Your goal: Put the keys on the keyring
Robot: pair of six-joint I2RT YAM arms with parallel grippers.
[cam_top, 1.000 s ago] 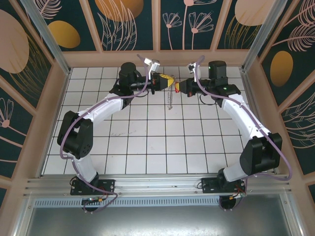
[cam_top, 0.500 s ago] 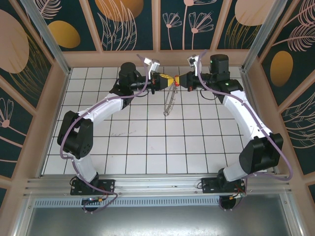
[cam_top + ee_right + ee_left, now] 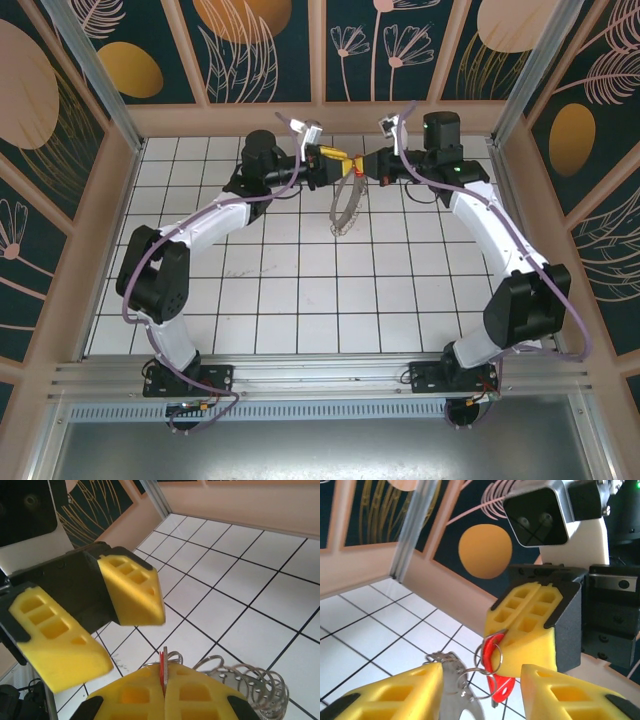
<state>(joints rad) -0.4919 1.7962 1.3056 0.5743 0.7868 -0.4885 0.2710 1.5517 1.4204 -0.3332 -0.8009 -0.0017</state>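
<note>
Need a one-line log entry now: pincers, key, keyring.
left pincer: open | right pincer: shut on red key | small ring: through key head | keyring: dangling below pincers

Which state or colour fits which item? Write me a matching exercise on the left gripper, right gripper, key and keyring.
Things:
1. left gripper
2. right gripper
3. key
4. keyring

States or colours:
A. silvery
B. red head
C. open, fingers apart
D. shut on the key

Pairs: 1-C, 2-D, 3-B, 4-A
</note>
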